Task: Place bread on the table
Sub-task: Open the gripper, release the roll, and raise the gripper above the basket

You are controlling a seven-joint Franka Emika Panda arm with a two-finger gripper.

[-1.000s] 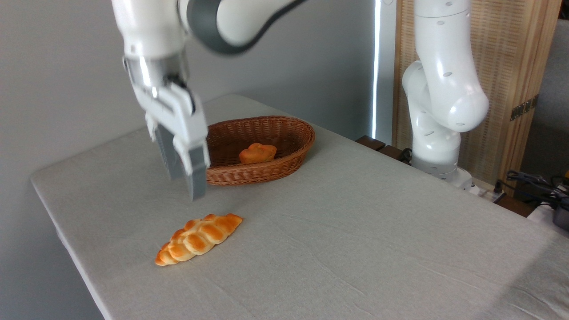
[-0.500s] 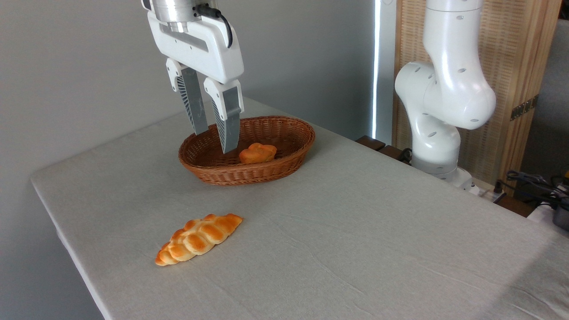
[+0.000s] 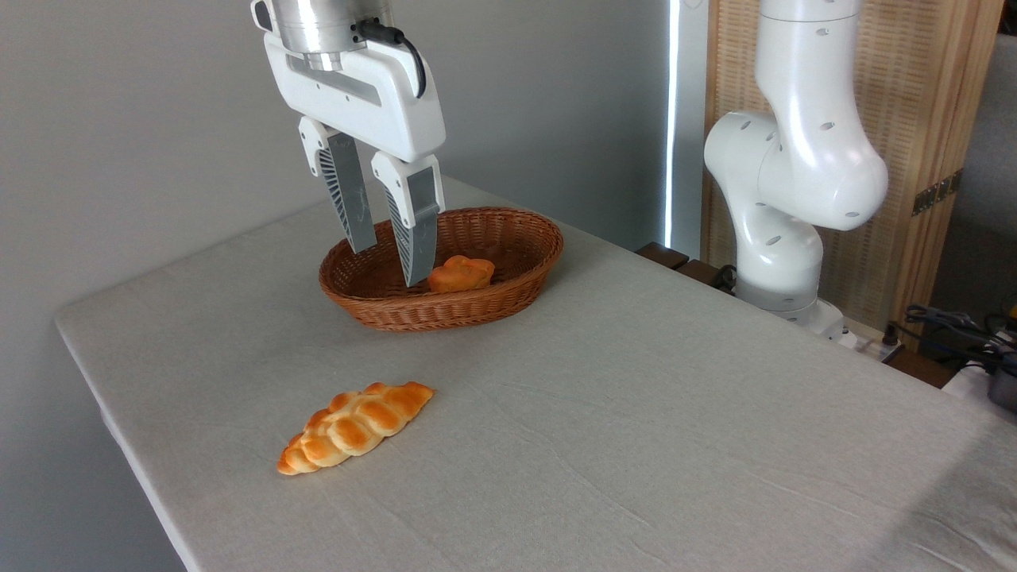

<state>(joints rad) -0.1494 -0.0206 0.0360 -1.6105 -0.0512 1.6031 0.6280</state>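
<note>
Across the grey-clothed surface (image 3: 636, 413), which fills most of the view, a white robot arm (image 3: 794, 175) rises from beyond the far right edge. Toward the far left corner sits a brown oval wicker basket (image 3: 508, 294) with a small round orange bun (image 3: 460, 273) inside. Above the basket's left half hangs the hand (image 3: 391, 262), its two grey fingers spread apart and holding nothing. Well apart from it, near the front left edge, the bread (image 3: 355, 427) lies flat on the cloth, set diagonally: a long braided loaf, golden-orange with paler seams and tapered ends.
</note>
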